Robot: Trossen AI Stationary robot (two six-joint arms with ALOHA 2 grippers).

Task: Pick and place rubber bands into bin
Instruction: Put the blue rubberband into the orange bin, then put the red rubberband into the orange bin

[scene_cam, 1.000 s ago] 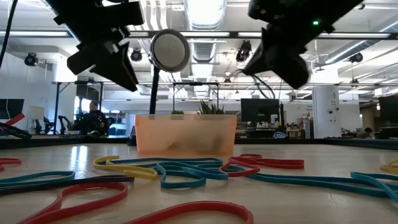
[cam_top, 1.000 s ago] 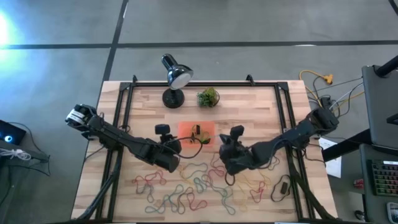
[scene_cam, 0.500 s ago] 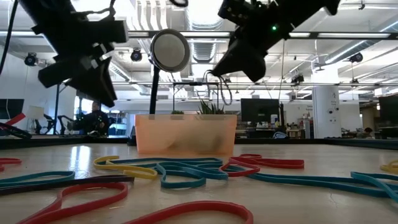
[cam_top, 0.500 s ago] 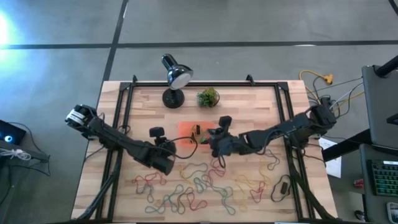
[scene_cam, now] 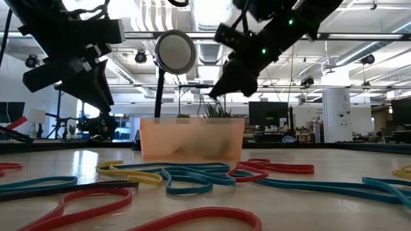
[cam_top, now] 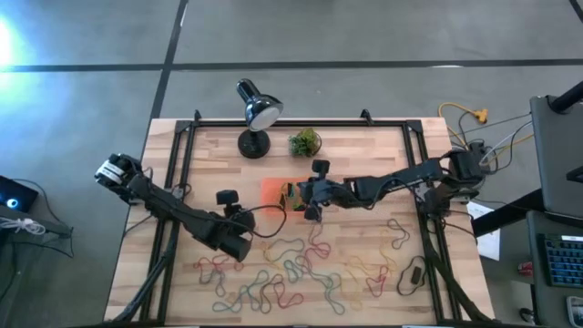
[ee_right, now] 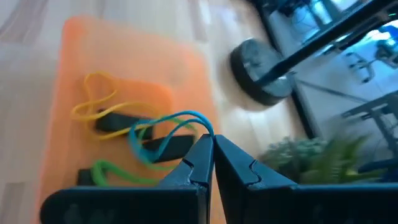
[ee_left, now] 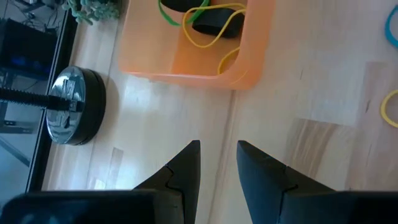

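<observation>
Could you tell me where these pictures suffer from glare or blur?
High view: bright glare on the floor at the far left. Low view: ceiling lights blow out. Right wrist view: plant and lamp base blurred; bin soft-edged.

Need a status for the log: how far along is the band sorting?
Done: a yellow and a green band already lie in the bin. In hand: the right hand, shut on a blue band, hangs over the bin. Left: many rubber bands remain on the table; the left hand hovers empty.
</observation>
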